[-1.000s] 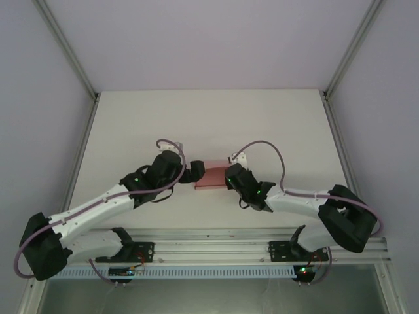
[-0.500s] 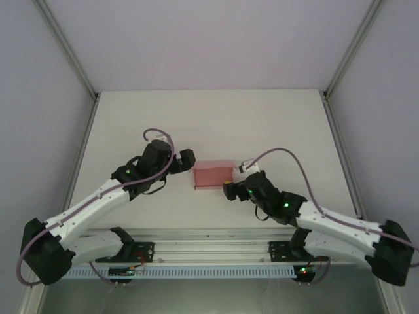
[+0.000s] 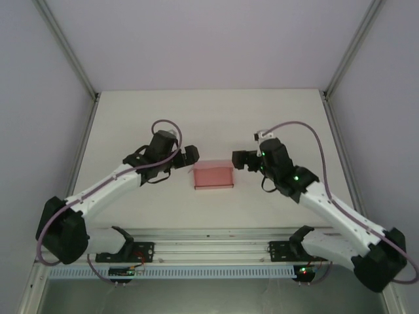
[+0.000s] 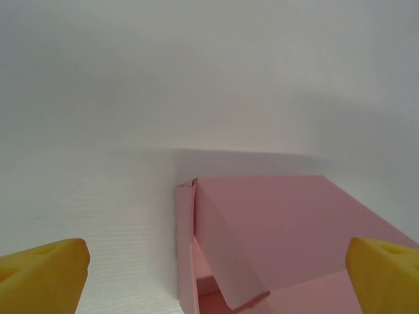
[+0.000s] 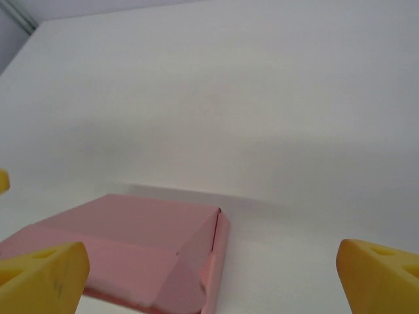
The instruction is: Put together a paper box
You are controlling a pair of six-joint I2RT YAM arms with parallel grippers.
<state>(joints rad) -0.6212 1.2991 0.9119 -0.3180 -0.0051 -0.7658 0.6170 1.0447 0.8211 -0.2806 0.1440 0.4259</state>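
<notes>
At the bottom of the top view, the two arm bases are sitting on the mounting rail point(image 3: 209, 237), and both arms are reaching up toward the middle of the frame. The paper box point(image 3: 213, 177) is lying on the table point(image 3: 209, 118) at the centre of that view, free of both grippers, with its long axis running left to right.

The left gripper point(image 3: 190, 155) is hovering just beside the box's upper-left corner, and the right gripper point(image 3: 238, 159) is hovering just beside its upper-right corner. Both are sitting slightly higher in the frame than the box, so it is lying between them and a little toward the bases. Neither arm is looking clearly nearer.

In the left wrist view, the yellow fingertips point(image 4: 46, 271) are standing wide apart in the two lower corners, holding nothing, and the box end is showing at lower centre with a flap hanging loose over an open gap. In the right wrist view, the fingertips point(image 5: 42, 278) are likewise spread wide and empty, with the box at lower left and its end panel sloping.

Since each gripper is facing one short end, closing either end probably calls for coming in along that long axis.
</notes>
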